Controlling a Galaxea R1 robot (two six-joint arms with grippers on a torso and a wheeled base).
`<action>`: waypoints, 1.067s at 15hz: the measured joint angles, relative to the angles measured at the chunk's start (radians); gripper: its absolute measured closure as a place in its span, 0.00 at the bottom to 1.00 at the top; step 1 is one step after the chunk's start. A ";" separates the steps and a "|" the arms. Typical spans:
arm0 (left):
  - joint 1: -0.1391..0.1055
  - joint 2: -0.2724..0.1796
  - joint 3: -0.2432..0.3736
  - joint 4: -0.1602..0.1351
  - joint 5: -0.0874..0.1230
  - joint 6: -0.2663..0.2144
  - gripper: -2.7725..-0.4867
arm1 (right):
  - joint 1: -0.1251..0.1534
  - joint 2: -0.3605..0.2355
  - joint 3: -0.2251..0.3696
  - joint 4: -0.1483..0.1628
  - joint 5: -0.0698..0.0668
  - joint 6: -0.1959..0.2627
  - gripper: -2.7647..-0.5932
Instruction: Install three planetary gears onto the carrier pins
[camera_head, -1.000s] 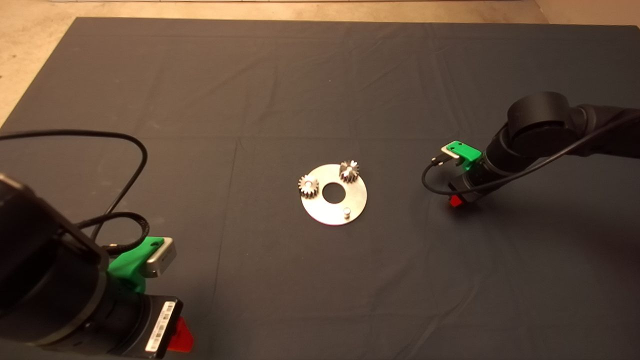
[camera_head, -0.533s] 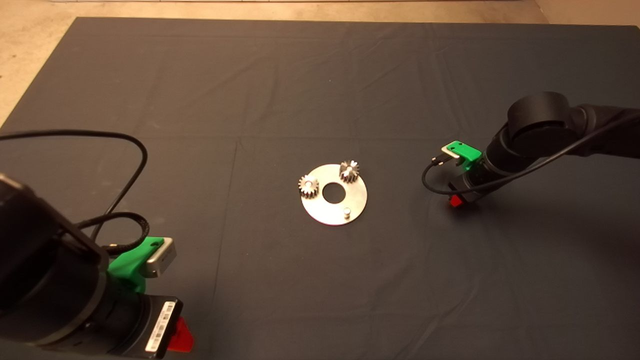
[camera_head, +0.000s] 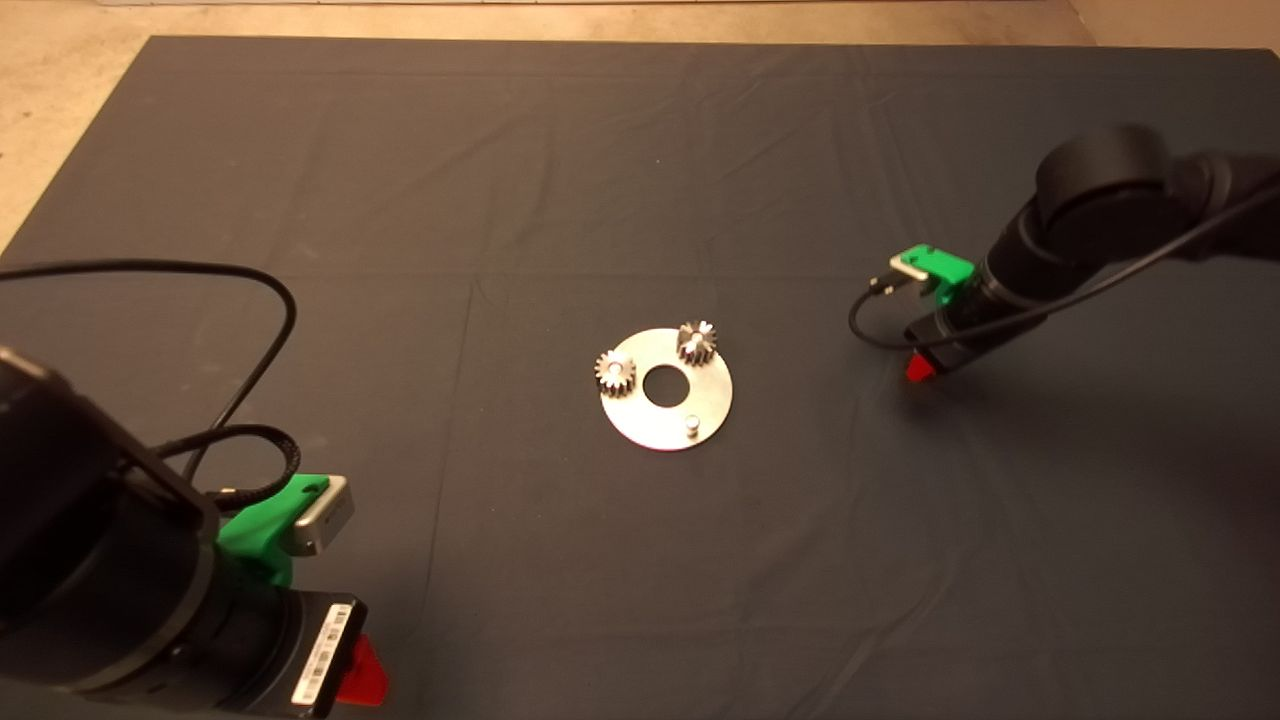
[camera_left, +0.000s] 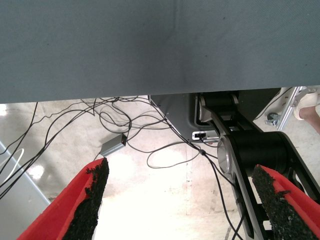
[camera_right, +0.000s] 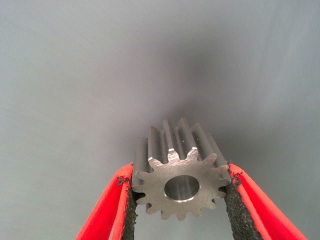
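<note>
A shiny round carrier disc (camera_head: 705, 410) with a centre hole lies mid-mat. Two planetary gears sit on its pins: one at the left (camera_head: 615, 371), one at the far side (camera_head: 697, 342). The third pin (camera_head: 692, 425) at the near right stands bare. My right gripper (camera_head: 918, 367) is to the right of the disc, above the mat. It is shut on the third planetary gear (camera_right: 181, 172), whose bore faces the wrist camera. My left gripper (camera_head: 360, 675) is parked at the lower left edge; its wrist view shows the fingers (camera_left: 92, 192) wide apart with nothing between them.
The dark mat (camera_head: 560, 200) spreads around the disc, with creases. Bare floor (camera_head: 60, 100) shows past its far left corner. The left wrist view shows cables (camera_left: 125, 130) and the robot's base on the floor below the mat's edge.
My right gripper has risen off the mat with the gear and shifted slightly toward the far side. The disc, the two mounted gears and the left arm have not moved.
</note>
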 joint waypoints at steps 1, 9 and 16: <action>0.000 0.002 0.000 0.000 0.000 0.000 0.32 | 0.010 0.056 -0.011 0.011 0.006 0.002 0.78; 0.000 0.002 0.000 0.000 0.000 0.000 0.32 | 0.040 0.327 -0.210 0.130 0.011 0.010 0.78; 0.000 0.002 0.000 0.000 0.000 0.000 0.32 | 0.070 0.466 -0.245 0.189 0.018 0.010 0.78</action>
